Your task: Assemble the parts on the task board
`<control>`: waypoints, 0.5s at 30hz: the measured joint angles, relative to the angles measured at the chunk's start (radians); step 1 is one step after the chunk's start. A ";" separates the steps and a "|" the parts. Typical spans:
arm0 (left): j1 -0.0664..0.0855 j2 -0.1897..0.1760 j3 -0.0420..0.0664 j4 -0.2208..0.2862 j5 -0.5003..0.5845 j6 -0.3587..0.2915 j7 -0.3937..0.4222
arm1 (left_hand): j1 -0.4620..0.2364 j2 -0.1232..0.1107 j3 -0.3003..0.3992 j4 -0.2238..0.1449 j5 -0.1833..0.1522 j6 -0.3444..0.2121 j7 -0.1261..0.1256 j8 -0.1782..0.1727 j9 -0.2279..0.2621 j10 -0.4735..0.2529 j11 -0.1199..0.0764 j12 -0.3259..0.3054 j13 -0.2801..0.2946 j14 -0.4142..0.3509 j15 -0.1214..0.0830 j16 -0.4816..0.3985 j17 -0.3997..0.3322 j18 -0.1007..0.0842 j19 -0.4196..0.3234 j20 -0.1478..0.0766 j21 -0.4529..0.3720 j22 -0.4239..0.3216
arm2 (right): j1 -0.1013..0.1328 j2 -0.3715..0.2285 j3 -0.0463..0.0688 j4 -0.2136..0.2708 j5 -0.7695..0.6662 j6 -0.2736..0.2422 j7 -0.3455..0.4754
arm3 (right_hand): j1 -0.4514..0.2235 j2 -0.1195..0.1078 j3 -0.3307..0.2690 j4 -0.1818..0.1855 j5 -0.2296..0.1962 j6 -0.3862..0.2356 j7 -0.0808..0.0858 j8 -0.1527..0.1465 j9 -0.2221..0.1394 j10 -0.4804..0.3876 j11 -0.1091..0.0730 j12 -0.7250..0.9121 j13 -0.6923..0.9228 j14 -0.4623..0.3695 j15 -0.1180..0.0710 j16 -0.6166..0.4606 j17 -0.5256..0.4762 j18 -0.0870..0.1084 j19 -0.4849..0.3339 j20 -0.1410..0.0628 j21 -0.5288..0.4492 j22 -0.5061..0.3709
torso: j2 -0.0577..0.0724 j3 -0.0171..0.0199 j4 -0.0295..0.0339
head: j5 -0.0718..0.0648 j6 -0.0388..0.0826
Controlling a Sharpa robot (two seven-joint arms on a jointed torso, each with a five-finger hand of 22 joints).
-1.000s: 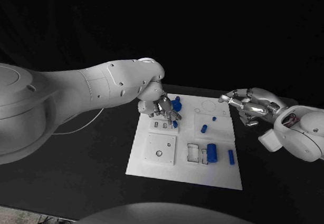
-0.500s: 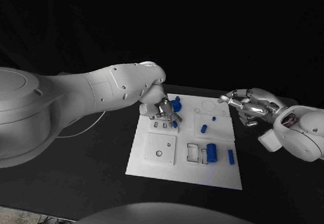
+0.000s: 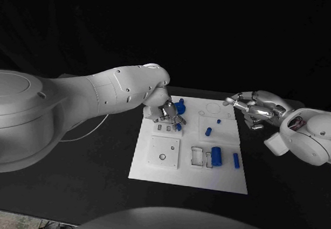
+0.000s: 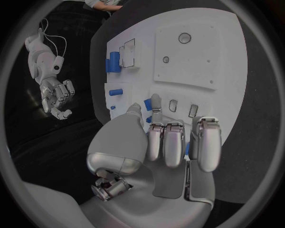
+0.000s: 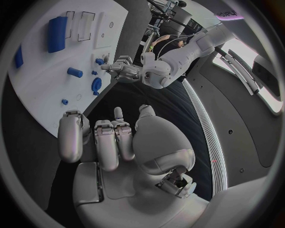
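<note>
Fingers of the left hand [image 3: 165, 114] are curled down onto the far left part of the task board [image 3: 149, 170], and a small blue part [image 3: 178, 126] is seen at their tips; whether it is pinched cannot be told. Fingers of the right hand [image 3: 250, 109] are bent inward on nothing, held off the board's far right corner. A large blue part [image 3: 216, 156] lies beside the recesses toward the near right.
</note>
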 measured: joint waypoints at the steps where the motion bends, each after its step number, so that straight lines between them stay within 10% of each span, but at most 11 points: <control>1: 0.000 0.001 0.000 -0.001 0.000 -0.001 0.000 | 0.000 0.000 0.000 0.000 0.000 0.000 0.000 -0.001 0.000 0.000 0.000 0.000 0.000 0.000 0.000 0.000 0.000 0.000 0.000 0.000 0.000 0.000 | 0.000 0.000 0.000 0.000 0.000 0.000 0.000 | 0.000 0.000 0.000 0.000 0.000 0.000 0.000 0.000 0.000 0.000 0.000 0.000 0.000 0.000 0.000 0.000 0.000 0.000 0.000 0.000 0.000 0.000 | 0.000 0.0001 0.0000 | 0.000 0.000; 15: -0.001 0.013 0.001 -0.013 -0.007 -0.011 0.000 | 0.005 0.005 0.000 0.000 0.006 0.006 0.001 -0.011 -0.001 0.000 0.000 0.000 0.000 0.000 0.000 0.000 0.000 0.000 0.000 0.000 -0.004 0.000 | -0.001 0.000 0.000 -0.002 0.004 0.006 -0.004 | 0.004 -0.004 0.006 0.000 0.003 0.000 0.000 0.000 0.001 -0.002 0.002 0.001 0.000 0.001 0.001 0.000 0.000 0.000 -0.007 0.000 -0.005 0.000 | 0.000 0.0001 0.0001 | 0.000 0.000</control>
